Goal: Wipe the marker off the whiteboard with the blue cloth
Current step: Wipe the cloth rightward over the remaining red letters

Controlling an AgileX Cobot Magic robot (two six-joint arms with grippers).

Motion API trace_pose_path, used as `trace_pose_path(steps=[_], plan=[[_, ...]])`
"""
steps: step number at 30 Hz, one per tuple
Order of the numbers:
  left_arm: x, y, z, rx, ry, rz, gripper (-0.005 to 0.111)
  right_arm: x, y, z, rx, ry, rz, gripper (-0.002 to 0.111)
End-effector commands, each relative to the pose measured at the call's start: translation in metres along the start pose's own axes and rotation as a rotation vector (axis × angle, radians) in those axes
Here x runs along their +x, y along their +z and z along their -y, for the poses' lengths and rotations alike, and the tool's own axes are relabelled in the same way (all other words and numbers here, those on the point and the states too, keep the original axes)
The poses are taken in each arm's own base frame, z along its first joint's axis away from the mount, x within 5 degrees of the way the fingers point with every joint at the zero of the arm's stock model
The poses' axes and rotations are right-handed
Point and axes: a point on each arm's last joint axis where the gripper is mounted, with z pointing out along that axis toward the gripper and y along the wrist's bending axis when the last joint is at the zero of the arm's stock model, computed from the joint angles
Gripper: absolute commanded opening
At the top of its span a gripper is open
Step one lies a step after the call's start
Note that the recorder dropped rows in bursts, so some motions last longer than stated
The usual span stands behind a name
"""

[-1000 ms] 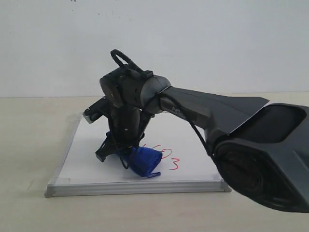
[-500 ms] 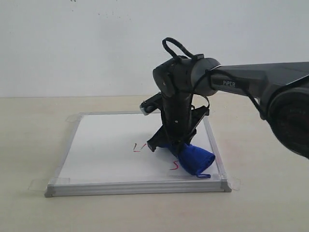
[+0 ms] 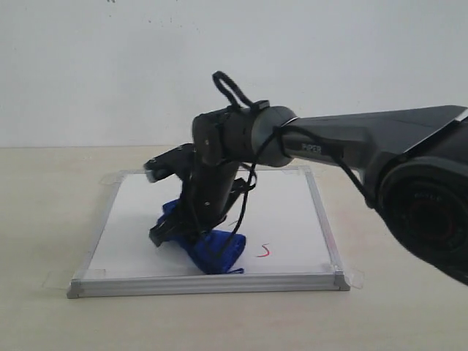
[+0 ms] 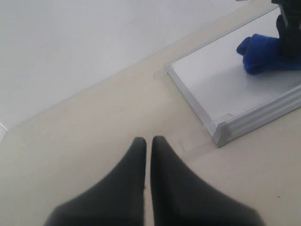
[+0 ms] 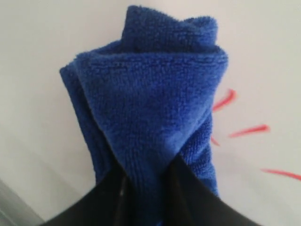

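The whiteboard lies flat on the table, silver-framed with tape tabs at its corners. My right gripper presses the bunched blue cloth onto the board near its front edge, left of centre. In the right wrist view the blue cloth is pinched between the black fingers, with red marker strokes beside it. One red marker stroke shows right of the cloth. My left gripper hovers shut and empty over the bare table, off the whiteboard's corner.
A beige tabletop surrounds the board, with a white wall behind it. The right arm reaches in from the right above the board's back half.
The right gripper has swept the cloth from the board's right side back to the left. The red strokes seen left of the gripper half a second ago no longer show.
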Motion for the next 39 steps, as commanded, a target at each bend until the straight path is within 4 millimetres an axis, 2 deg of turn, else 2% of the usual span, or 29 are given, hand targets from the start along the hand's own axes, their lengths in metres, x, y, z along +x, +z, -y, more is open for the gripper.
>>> trace_pose_path(steps=[1, 3, 6, 12, 15, 18, 21, 25, 28, 30, 32, 39], plan=[[0.000, 0.000, 0.000, -0.003, 0.003, 0.003, 0.004, 0.007, 0.018, -0.028, -0.071, -0.118, -0.036, 0.000], [0.000, 0.000, 0.000, -0.003, 0.003, 0.003, 0.004, 0.008, 0.018, -0.024, -0.043, -0.140, -0.045, 0.000], [0.000, 0.000, 0.000, -0.003, 0.003, 0.003, 0.004, 0.009, 0.017, -0.006, 0.056, -0.159, -0.063, 0.000], [0.000, 0.000, 0.000, -0.003, 0.003, 0.003, 0.004, 0.016, 0.011, 0.050, 0.265, 0.278, -0.057, 0.000], [0.000, 0.000, 0.000, -0.003, 0.003, 0.003, 0.004, 0.016, 0.010, 0.064, 0.263, 0.368, -0.026, 0.000], [0.000, 0.000, 0.000, -0.003, 0.003, 0.003, 0.004, 0.007, 0.011, 0.060, 0.209, 0.409, 0.075, 0.000], [0.000, 0.000, 0.000, -0.003, 0.003, 0.003, 0.004, -0.010, 0.012, 0.037, 0.092, 0.400, 0.214, 0.000], [0.000, 0.000, 0.000, -0.003, 0.003, 0.003, 0.004, -0.024, 0.012, 0.006, 0.017, 0.237, 0.324, 0.000], [0.000, 0.000, 0.000, -0.003, 0.003, 0.003, 0.004, -0.024, 0.012, -0.002, 0.032, 0.092, 0.323, 0.000], [0.000, 0.000, 0.000, -0.003, 0.003, 0.003, 0.004, -0.022, 0.013, 0.001, 0.067, 0.023, 0.299, 0.000], [0.000, 0.000, 0.000, -0.003, 0.003, 0.003, 0.004, -0.018, 0.013, 0.013, 0.125, -0.026, 0.253, 0.000], [0.000, 0.000, 0.000, -0.003, 0.003, 0.003, 0.004, 0.001, 0.010, 0.061, 0.216, 0.029, 0.102, 0.000]])
